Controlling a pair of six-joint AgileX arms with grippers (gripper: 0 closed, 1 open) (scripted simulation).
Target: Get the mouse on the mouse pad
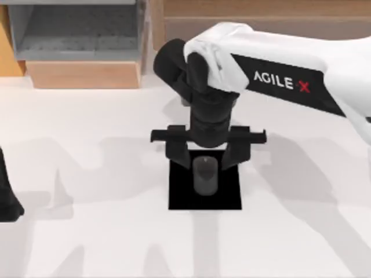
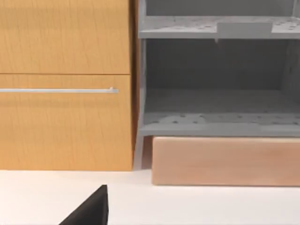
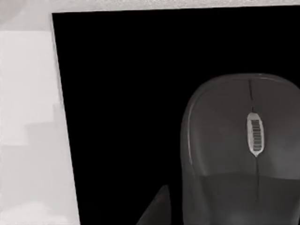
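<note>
Mouse [image 1: 205, 176], small, dark grey, rounded and matte, lies on the flat pure-black square mouse pad [image 1: 181, 197], within its edges, near the middle of the white table [image 1: 104, 243]. In the right wrist view the mouse [image 3: 234, 150] rests on the pad [image 3: 122, 103] with its scroll wheel [image 3: 255, 133] facing up. Right gripper [image 1: 207, 152] hangs directly above the pad's far edge, its two black fingers [image 1: 177, 152] spread wide apart, one to each side of the mouse, neither visibly touching it. Left arm [image 1: 8, 197] sits parked at the table's left edge; whether its fingers are apart or together cannot be told. Beyond stand a grey open shelf unit [image 1: 75, 35] and a wooden cabinet [image 2: 65, 84].
</note>
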